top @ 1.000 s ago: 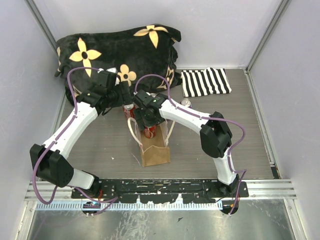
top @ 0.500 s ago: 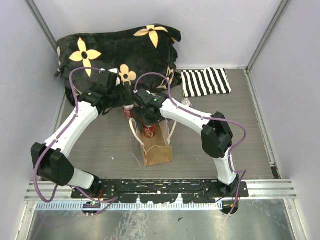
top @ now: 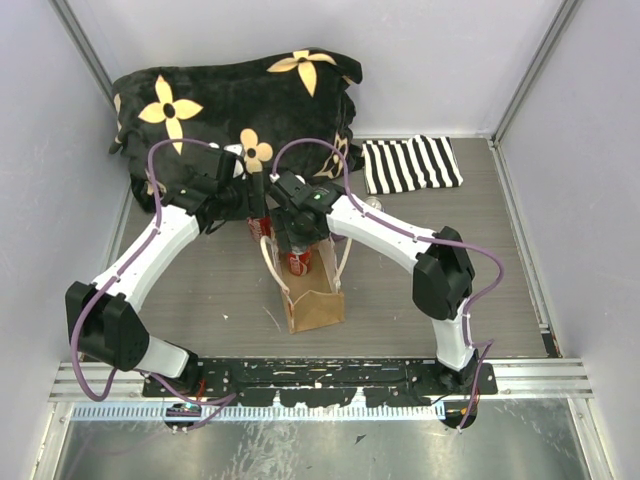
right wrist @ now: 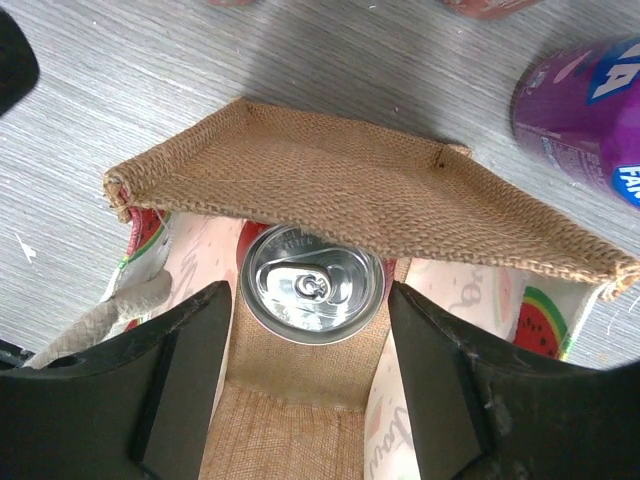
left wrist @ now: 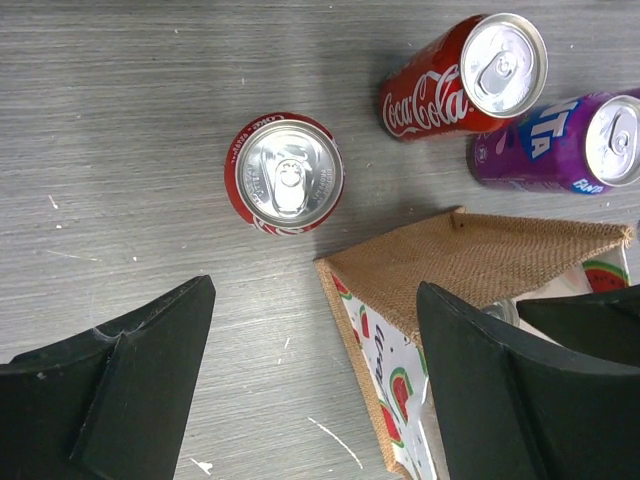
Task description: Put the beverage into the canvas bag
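Note:
The canvas bag (top: pixel 315 305) stands open at mid-table, tan burlap at the ends with watermelon print on the outer sides and cream handles. A red beverage can (top: pixel 298 263) stands upright inside it at the far end; the right wrist view shows its silver top (right wrist: pixel 312 283) below the bag's rim (right wrist: pixel 340 190). My right gripper (top: pixel 297 240) hangs over the bag mouth, open, its fingers either side of the can and above it (right wrist: pixel 308 290). My left gripper (top: pixel 262 200) is open and empty at the bag's far left corner (left wrist: pixel 470 260), and the bag wall lies below its fingers (left wrist: pixel 318 290).
Behind the bag stand a red cola can (left wrist: pixel 285 175), a second cola can (left wrist: pixel 465 75) and a purple Fanta can (left wrist: pixel 560 140). A black flowered cushion (top: pixel 240 100) fills the back left. A striped cloth (top: pixel 410 165) lies at the back right.
Both grippers have shifted slightly toward the back of the bag, and the right one has closed a little. The red can stays inside the bag.

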Tool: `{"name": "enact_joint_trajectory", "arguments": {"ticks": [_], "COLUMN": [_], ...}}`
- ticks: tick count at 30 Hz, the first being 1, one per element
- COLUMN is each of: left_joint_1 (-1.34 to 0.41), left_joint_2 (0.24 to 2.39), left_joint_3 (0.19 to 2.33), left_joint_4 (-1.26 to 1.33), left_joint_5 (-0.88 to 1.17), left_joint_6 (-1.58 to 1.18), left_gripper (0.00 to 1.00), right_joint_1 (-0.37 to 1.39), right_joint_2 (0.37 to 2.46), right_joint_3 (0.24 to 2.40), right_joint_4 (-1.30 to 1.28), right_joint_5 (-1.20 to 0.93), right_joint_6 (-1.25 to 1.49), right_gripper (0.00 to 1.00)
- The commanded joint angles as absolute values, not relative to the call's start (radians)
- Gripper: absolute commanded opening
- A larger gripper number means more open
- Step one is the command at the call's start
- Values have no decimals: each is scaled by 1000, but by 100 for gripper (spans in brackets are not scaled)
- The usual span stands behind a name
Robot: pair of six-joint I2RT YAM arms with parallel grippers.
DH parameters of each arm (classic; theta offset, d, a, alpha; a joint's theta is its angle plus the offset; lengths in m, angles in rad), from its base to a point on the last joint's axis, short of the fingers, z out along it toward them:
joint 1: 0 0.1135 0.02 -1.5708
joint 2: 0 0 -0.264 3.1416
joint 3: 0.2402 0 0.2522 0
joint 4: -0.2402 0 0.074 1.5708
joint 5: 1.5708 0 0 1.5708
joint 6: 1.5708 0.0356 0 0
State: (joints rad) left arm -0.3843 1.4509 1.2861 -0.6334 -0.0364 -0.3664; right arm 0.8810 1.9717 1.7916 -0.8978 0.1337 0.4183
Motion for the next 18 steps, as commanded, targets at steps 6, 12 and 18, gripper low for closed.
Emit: {"name": "enact_joint_trajectory", "arguments": {"ticks": [6, 12, 18], "left_joint_1": [-384, -395, -399], "left_joint_2": [1429, 1409, 1394], "left_joint_3": [1248, 1246, 1238], "left_joint_4": [-610, -617, -608], "left_joint_5": [27, 42, 42], "left_joint_6": [-270, -234, -230], "left_gripper": [88, 88, 88], "right_joint_1": [877, 780, 575], "right_joint_2": [1837, 1827, 1852], "right_joint_3": [1903, 2075, 2142], "right_joint_4": [-874, -949, -1040], "right_joint_5": [269, 348, 359], "right_joint_6": [446, 437, 372], "right_gripper": [69, 70, 100]}}
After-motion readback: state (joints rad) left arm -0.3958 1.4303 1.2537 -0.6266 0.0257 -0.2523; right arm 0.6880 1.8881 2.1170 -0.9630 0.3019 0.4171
